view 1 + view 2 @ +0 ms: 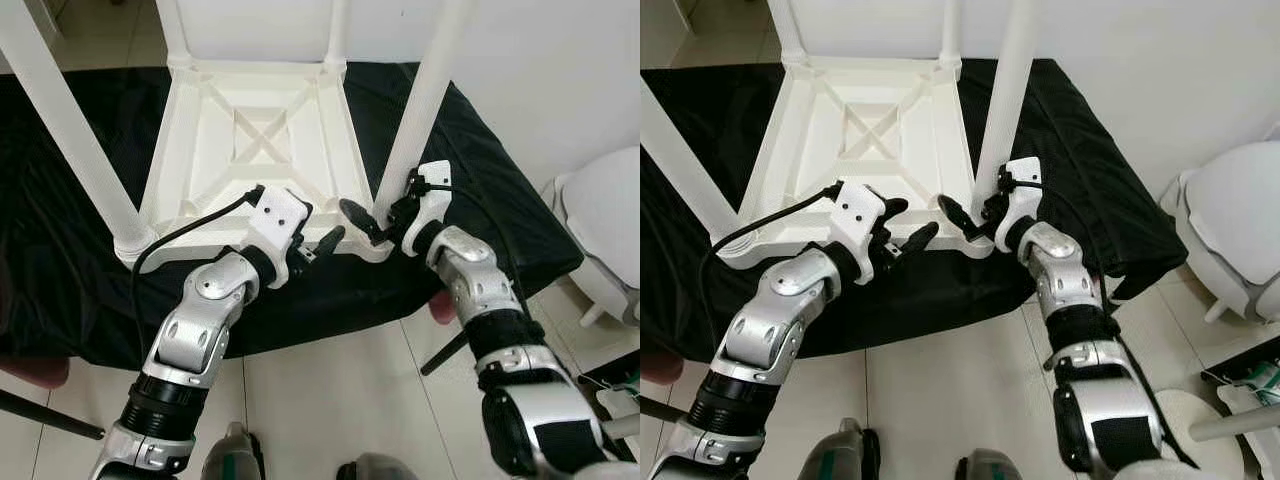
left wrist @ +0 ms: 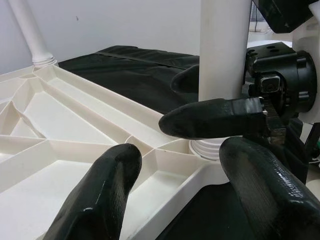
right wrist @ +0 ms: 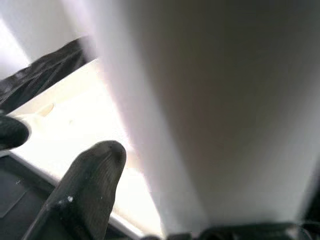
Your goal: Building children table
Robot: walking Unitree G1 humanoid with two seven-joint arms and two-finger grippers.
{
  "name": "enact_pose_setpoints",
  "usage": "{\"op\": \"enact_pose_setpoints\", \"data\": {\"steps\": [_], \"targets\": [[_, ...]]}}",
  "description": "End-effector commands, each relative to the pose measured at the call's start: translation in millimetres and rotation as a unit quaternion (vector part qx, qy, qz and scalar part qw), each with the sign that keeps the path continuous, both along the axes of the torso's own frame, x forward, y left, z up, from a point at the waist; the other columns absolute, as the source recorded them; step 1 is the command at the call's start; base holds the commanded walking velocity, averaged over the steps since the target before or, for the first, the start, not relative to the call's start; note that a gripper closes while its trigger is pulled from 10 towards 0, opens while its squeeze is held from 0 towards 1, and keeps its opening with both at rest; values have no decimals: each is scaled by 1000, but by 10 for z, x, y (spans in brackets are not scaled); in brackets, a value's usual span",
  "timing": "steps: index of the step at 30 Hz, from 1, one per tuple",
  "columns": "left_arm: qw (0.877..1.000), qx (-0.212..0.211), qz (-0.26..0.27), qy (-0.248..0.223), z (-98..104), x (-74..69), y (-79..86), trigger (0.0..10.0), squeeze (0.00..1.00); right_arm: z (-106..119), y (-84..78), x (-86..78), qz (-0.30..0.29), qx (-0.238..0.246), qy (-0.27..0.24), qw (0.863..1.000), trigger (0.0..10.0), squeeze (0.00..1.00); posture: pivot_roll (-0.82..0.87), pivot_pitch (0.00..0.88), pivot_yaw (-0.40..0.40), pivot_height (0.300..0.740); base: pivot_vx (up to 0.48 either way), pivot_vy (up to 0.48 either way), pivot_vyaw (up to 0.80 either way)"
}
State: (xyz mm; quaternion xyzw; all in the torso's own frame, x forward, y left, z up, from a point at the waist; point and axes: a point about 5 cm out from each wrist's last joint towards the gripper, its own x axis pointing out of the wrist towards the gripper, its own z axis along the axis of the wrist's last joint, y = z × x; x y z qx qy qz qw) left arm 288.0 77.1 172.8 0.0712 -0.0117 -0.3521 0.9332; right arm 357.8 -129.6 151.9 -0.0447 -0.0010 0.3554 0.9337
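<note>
A white children's table (image 1: 255, 140) lies upside down on a black cloth (image 1: 480, 180), its ribbed underside facing up. White legs stand up from its corners; the near right leg (image 1: 425, 90) rises from the front right socket. My right gripper (image 1: 385, 212) is open around that leg just above the socket, one finger (image 2: 210, 117) in front of it and one behind. In the right wrist view the leg (image 3: 210, 100) sits very close beside a fingertip (image 3: 85, 185). My left gripper (image 1: 318, 238) is open over the table's front rim, just left of that socket, holding nothing.
The near left leg (image 1: 70, 130) slants up at the left, and two far legs (image 1: 172, 30) stand at the back. A white rounded plastic piece (image 1: 605, 220) sits on the tiled floor to the right. A white wall is right behind the cloth-covered surface.
</note>
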Motion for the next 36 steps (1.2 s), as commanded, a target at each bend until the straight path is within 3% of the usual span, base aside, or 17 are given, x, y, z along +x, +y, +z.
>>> {"op": "enact_pose_setpoints", "data": {"steps": [1,6,14,15,20,26,28,31,33,35,36], "targets": [[1000,8,28,2,-38,5,16,10000,0,-39,30,-5,42,-24,10,999,0,0,10,0,-46,740,0,0,0],[1000,15,25,4,-67,-29,22,10000,0,-88,-56,-18,68,-36,24,997,0,0,14,0,-48,740,0,0,0],[999,18,25,5,-80,-37,27,10000,0,-173,-183,-12,54,-44,32,997,0,0,10,0,-49,740,0,0,0],[1000,18,25,5,-76,-31,24,10000,0,-179,-192,-1,40,-42,34,998,10000,0,10,0,-49,740,0,0,0],[1000,16,25,4,-69,-33,13,10000,0,-209,-186,34,-18,-37,38,998,10000,0,8,0,-48,740,0,0,0],[1000,16,26,5,-70,-32,17,10000,0,-221,-88,-1,-36,-12,34,999,10000,0,4,4,-47,740,0,0,0],[999,16,28,5,-72,-30,24,10000,0,-230,-27,-24,-47,5,34,998,10000,0,3,7,-48,740,0,0,0],[999,15,30,7,-82,-35,22,10000,0,-274,202,-99,-94,56,37,993,10000,0,1,15,-41,740,0,0,0],[999,15,30,7,-82,-35,22,10000,0,-274,202,-99,-94,56,37,993,10000,0,1,15,-41,740,0,0,0],[999,14,30,9,-92,-39,18,10000,0,-259,328,-119,-171,108,44,978,10000,0,-2,16,-37,740,0,0,0],[999,14,30,9,-92,-39,18,10000,0,-259,328,-119,-171,108,44,978,10000,0,-2,16,-37,740,0,0,0]]}}
